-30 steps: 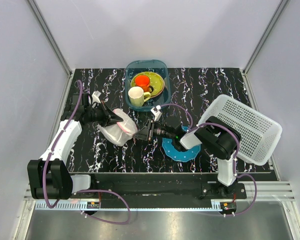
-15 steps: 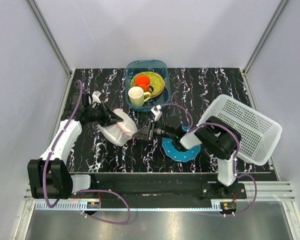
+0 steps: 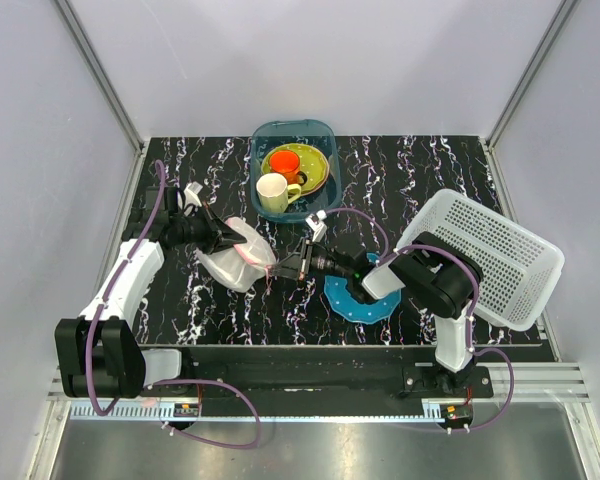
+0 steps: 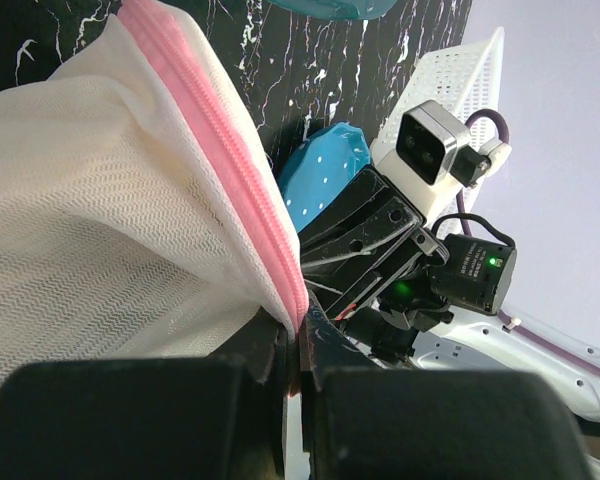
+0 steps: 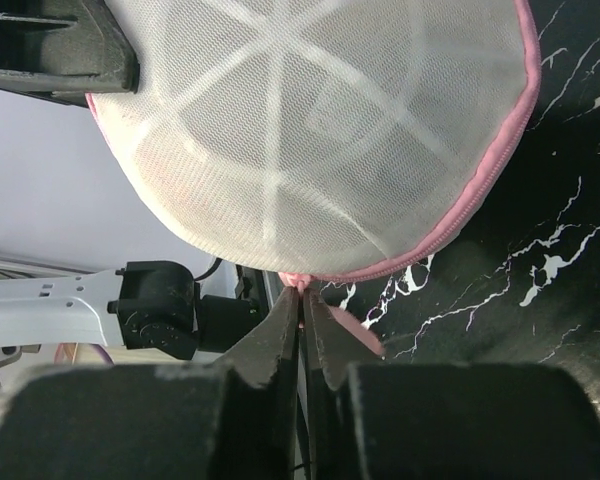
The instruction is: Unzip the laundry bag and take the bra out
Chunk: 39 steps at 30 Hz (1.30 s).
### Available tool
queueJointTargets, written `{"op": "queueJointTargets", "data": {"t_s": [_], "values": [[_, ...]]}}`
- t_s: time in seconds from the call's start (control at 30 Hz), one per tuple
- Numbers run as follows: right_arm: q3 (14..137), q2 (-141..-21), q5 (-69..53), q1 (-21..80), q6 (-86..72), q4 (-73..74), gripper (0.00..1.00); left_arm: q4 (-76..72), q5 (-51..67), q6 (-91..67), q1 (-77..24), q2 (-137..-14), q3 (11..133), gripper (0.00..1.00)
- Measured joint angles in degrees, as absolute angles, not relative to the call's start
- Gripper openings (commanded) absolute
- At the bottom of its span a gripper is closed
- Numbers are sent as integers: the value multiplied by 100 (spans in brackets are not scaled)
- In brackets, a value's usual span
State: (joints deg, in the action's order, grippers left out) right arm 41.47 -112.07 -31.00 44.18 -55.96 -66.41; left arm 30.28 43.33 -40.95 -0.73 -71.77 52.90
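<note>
Light, floppy mesh, the bag (image 3: 238, 255) sits left of the counter's (image 3: 410, 180) middle, with left fingers (image 4: 260, 350) and right fingers (image 5: 270, 340) both pinched narrow on its pink zipper trim (image 4: 248, 210), probably the firmest hold.

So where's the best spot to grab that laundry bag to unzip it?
The pink zipper pull on the rim of the laundry bag, from the right, edge-on. It sticks out from the seam, where a narrow tool can pinch it; the mesh dome just gives.
</note>
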Motion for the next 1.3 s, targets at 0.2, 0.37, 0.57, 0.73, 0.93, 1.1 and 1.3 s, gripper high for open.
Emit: {"op": "queueJointTargets", "data": {"t_s": [0.2,0.37,0.57,0.73,0.93,1.1,1.3], "values": [[4038,-11209,-3074,4410,-5610,-6643,0,3041,4331,-4093,-73,-7269,5308,0],[4012,-11124,-3094,4407,-5489,-6423,0,3142,4276,-4025,-75,-7356,5483,0],[3953,-10715,-3048,4405,-5054,-5854,0,3553,4250,-3767,71,-7448,5749,0],[3900,-10589,-2958,4407,-4772,-5618,0,3898,4265,-3594,364,-7448,5767,0],[4311,-9821,-2349,4967,-3778,-3774,0,3846,4217,-3774,370,-7572,5800,18],[5065,-9441,-2036,5542,-3221,-2644,0,3706,3999,-3898,370,-7721,6149,95],[5347,-9524,-1857,5498,-3205,-2272,0,3972,3618,-3750,333,-7498,6641,99]]}}
